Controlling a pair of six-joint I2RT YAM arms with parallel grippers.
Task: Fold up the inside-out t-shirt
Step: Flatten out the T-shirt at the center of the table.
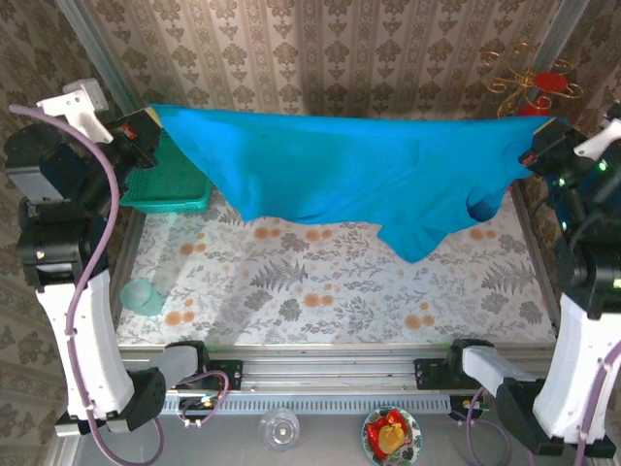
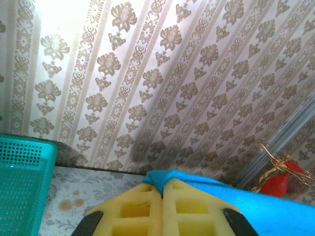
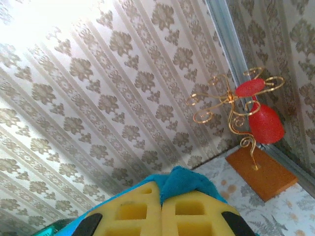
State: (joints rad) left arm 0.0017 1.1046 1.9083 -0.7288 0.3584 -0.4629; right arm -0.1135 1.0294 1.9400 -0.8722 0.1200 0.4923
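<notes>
At the bottom edge of the top view, in front of the rail that carries the arm bases, a clear glass [image 1: 279, 427] stands beside a small plate [image 1: 392, 435] of red and yellow items. Above them the counter [image 1: 320, 291], covered in a floral cloth, fills the middle of the frame. A pale teal object [image 1: 144, 294], too blurred to identify, lies near its left edge.

The teal-blue t-shirt [image 1: 369, 175] hangs above the far half of the counter, stretched in a wide band from upper left to upper right. Its top edge runs nearly straight and its lower edge sags to a point right of centre, just above the cloth.

The left end effector [image 1: 146, 131] holds the shirt's left corner at the upper left. In the left wrist view its yellow foam pads [image 2: 138, 209] are pressed together, with a fold of blue fabric pinched at their tips. The right end effector [image 1: 543, 146] holds the opposite corner at the upper right. Its pads [image 3: 133, 211] likewise meet around a bunched tuft of the cloth.

Behind the shirt's left end, a green mesh basket [image 1: 170, 194] sits at the far left of the counter. A gold wire ornament with red pieces [image 1: 534, 83] stands on an orange base in the far right corner. Patterned wallpaper [image 1: 320, 49] backs the scene.
</notes>
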